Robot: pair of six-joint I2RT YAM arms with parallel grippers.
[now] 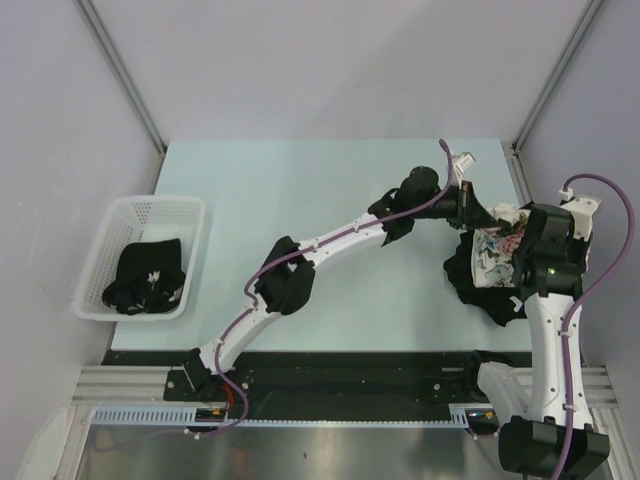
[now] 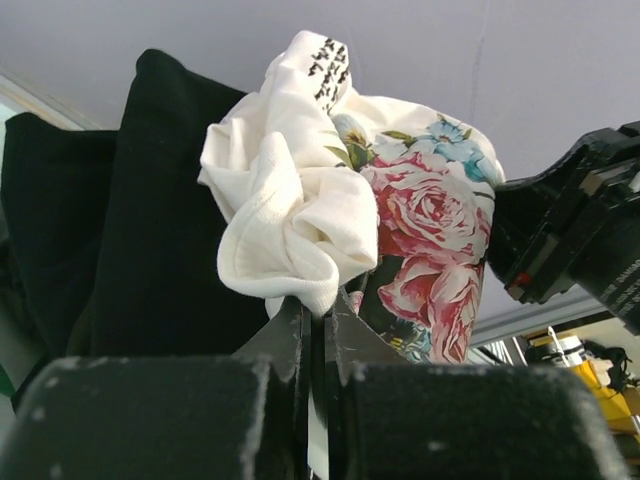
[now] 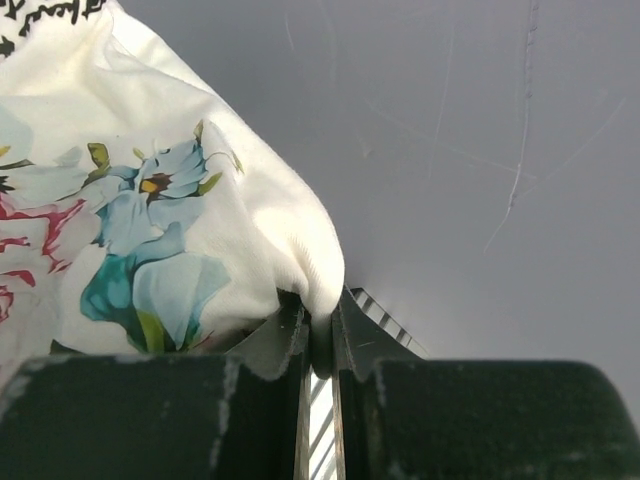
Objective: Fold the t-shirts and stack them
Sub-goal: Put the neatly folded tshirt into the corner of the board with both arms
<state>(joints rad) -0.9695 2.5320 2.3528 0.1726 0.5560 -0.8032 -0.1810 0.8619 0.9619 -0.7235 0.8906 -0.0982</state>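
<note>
Nearby, black heap [image 1: 461, 281] under cream shirt [image 1: 495, 256], basket [image 1: 96, 268] apparently holding black shirts [image 1: 148, 276]

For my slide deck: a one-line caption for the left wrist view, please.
Left gripper pinching the bunched cream t-shirt with its rose print against a grey wall.

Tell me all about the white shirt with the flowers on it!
The cream t-shirt is soft, limp cloth printed with pink roses, blue flowers and black lettering. It is bunched and wrinkled, not folded, at the right side of the table, over a heap of black cloth. Left jaws and right jaws are each shut on a pinch of it.
</note>
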